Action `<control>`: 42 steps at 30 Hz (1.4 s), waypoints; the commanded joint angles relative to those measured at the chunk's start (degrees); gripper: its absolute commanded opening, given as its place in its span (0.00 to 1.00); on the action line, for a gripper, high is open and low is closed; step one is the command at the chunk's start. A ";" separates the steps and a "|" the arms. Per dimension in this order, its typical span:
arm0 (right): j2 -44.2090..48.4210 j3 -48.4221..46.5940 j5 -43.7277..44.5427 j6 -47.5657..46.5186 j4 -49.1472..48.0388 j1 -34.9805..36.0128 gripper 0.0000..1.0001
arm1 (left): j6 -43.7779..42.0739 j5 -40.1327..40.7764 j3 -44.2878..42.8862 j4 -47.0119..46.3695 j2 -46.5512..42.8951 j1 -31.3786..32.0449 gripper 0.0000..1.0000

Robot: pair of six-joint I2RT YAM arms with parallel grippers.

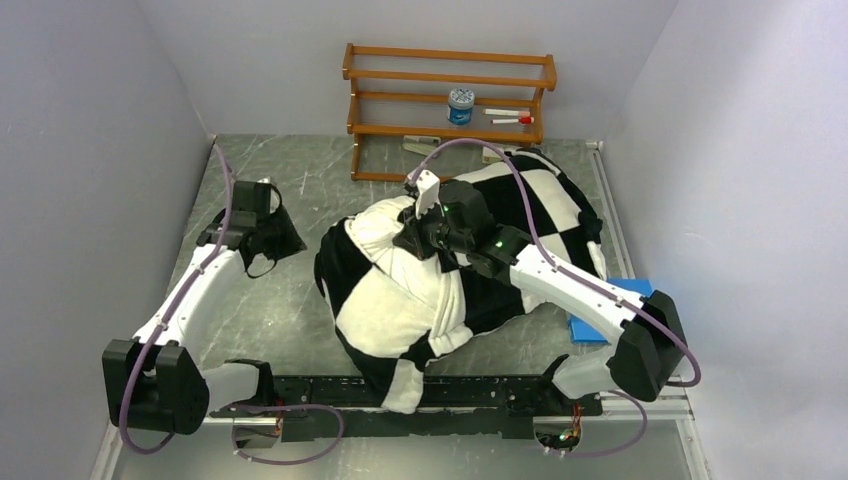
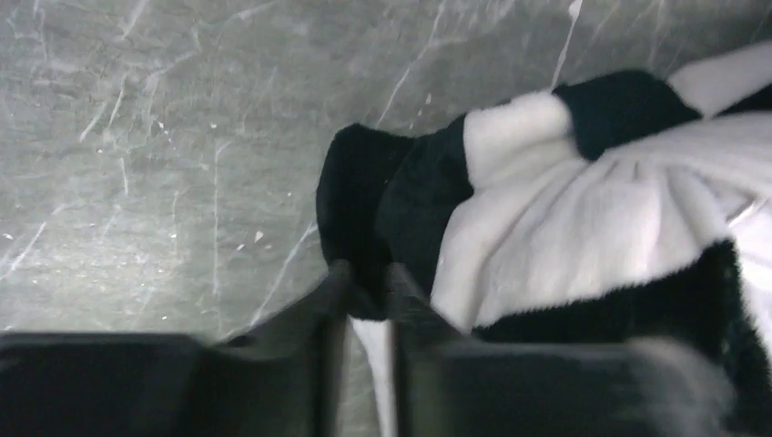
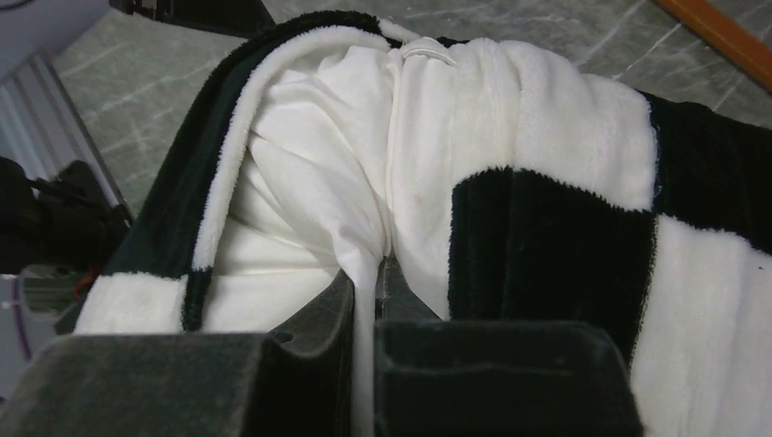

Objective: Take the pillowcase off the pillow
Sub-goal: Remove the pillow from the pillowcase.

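Close in at the right wrist, the right gripper [image 3: 366, 282] is pinched tight on a fold of the plain white pillow [image 3: 309, 182], which bulges from the checkered pillowcase [image 3: 546, 246]. Only the overhead view shows the bundle mid-table, with the left gripper [image 2: 366, 289] slightly open and empty beside it. A wooden rack [image 1: 450, 90] stands behind. The right arm overlaps a blue pad [image 1: 632, 288].

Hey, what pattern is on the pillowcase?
The pillowcase has big black-and-white checkerboard squares, clearest in the top external view.
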State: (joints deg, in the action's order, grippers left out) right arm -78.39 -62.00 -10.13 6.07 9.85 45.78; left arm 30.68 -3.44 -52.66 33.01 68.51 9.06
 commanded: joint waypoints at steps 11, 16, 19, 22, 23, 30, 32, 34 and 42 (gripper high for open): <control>-16.17 -20.16 -0.89 8.23 6.74 -3.47 0.00 | -1.75 -17.57 -6.12 9.89 -10.30 -2.12 0.71; -19.62 -31.48 0.86 8.27 10.50 -3.41 0.01 | 3.99 -29.74 0.62 3.54 -14.42 -1.23 0.73; -18.56 -32.45 -0.65 6.79 12.81 -3.30 0.03 | 5.95 -28.83 4.05 1.42 -14.70 1.85 0.75; -15.58 -30.46 -0.46 5.50 15.30 -3.29 0.08 | 7.80 -24.83 5.77 -0.43 -13.01 7.53 0.72; -14.56 -29.48 -0.41 4.83 16.20 -3.32 0.13 | 8.32 -22.15 5.75 -0.83 -12.52 9.60 0.68; -4.24 -23.72 0.14 4.14 26.09 -3.28 0.48 | 7.33 -8.36 4.20 -1.16 -8.85 12.91 0.05; 0.80 -18.98 0.70 5.75 25.95 -3.26 0.56 | 5.40 -4.35 2.45 -0.03 -8.31 12.91 0.05; 5.43 -15.39 0.86 7.07 26.16 -3.24 0.61 | 3.09 -0.39 0.59 1.16 -7.95 12.94 0.05; 5.96 -8.17 0.86 14.49 23.03 -3.25 0.63 | -9.82 5.85 -3.75 -5.23 -7.86 13.00 0.05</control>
State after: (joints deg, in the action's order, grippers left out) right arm -70.02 -74.06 -9.28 15.20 35.44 42.70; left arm 29.43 -5.67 -53.25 36.93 60.45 22.11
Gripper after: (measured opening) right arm 0.620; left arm 0.070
